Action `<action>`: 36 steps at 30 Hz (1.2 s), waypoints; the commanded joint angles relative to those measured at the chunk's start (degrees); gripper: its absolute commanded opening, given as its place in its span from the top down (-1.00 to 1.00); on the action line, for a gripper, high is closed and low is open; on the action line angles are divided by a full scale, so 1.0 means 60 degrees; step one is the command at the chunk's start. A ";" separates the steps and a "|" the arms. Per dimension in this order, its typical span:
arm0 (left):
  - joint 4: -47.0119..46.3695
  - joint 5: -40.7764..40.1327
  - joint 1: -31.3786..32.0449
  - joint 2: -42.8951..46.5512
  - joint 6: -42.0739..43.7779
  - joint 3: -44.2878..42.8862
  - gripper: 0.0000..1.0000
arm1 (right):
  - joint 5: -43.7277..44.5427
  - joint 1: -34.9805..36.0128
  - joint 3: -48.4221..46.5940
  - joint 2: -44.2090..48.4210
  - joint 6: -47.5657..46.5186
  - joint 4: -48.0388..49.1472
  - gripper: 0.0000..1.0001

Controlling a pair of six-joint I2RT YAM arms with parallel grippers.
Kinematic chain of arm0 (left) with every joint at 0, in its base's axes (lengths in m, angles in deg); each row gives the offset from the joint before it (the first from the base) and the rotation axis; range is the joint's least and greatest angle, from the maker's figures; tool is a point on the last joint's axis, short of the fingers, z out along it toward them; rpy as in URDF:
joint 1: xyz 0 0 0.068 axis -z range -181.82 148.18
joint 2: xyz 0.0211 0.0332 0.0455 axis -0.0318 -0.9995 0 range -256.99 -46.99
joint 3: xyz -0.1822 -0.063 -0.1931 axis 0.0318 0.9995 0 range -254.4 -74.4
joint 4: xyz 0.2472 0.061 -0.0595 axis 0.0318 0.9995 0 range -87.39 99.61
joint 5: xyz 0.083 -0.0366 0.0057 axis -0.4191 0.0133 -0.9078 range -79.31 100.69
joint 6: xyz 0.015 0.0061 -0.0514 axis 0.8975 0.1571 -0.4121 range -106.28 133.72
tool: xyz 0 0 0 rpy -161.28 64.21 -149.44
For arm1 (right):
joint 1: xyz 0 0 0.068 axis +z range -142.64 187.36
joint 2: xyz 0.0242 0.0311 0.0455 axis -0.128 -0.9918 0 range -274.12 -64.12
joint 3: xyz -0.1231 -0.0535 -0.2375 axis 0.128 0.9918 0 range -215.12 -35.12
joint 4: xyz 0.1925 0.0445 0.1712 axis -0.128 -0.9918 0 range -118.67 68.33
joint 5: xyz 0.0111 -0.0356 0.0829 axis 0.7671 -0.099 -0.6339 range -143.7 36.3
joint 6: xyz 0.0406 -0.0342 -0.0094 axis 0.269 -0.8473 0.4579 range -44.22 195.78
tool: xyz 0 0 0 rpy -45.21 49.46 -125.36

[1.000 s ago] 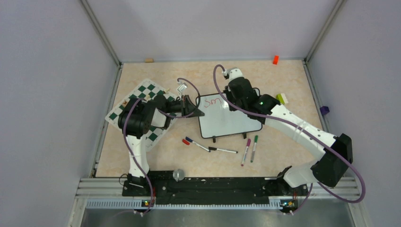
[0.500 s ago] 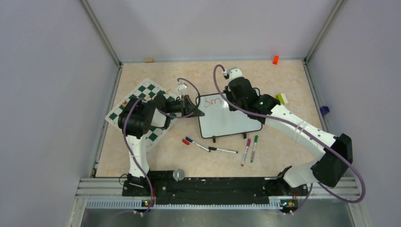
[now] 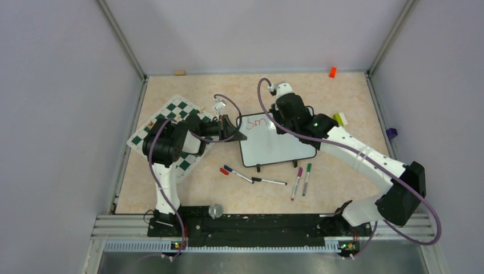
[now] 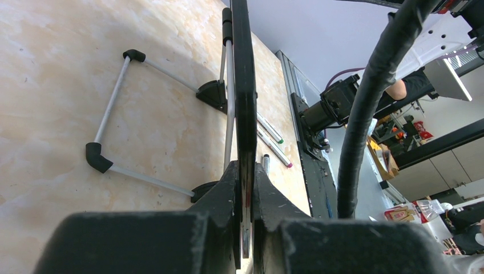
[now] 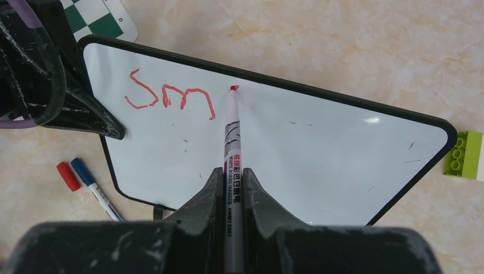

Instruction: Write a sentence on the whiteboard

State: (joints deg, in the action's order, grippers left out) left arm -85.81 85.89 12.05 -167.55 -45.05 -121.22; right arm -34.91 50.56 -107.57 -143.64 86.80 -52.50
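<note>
The whiteboard (image 3: 279,145) stands tilted at the table's middle, its black frame and feet showing. Red lettering "Sm" (image 5: 170,97) sits at its top left, also seen in the top view (image 3: 259,123). My left gripper (image 3: 236,136) is shut on the board's left edge, which shows edge-on in the left wrist view (image 4: 244,85) between the jaws (image 4: 245,174). My right gripper (image 5: 233,174) is shut on a red whiteboard marker (image 5: 233,137). The marker's tip is at the board just right of the "m".
A green-and-white chess mat (image 3: 174,111) lies left of the board. Several loose markers (image 3: 268,181) lie in front of it, with purple (image 3: 297,181) and green (image 3: 306,178) ones to the right. A green block (image 5: 465,155) lies right of the board.
</note>
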 commanded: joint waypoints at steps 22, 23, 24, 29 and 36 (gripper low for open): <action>-0.0732 0.0599 0.0076 0.0053 -0.0284 -0.0062 1.00 | -0.0004 -0.0124 0.0109 0.0523 -0.0069 0.0046 1.00; -0.0732 0.0598 0.0076 0.0046 -0.0284 -0.0062 1.00 | -0.0014 -0.0125 0.0123 0.0517 -0.0055 0.0043 1.00; -0.0732 0.0604 0.0076 0.0045 -0.0284 -0.0069 1.00 | -0.0011 -0.0125 0.0154 0.0502 -0.0059 0.0042 1.00; -0.0732 0.0603 0.0076 0.0053 -0.0284 -0.0062 1.00 | -0.0038 -0.0125 0.0286 0.0423 -0.0025 0.0046 1.00; -0.0732 0.0610 0.0069 0.0058 -0.0273 -0.0084 1.00 | -0.0006 -0.0125 0.0416 0.0349 -0.0005 0.0041 1.00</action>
State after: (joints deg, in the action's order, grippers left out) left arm -85.79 85.87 12.05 -167.55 -45.09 -121.22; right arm -35.72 50.34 -105.71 -142.68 86.80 -52.78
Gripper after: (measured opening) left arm 0.071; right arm 0.096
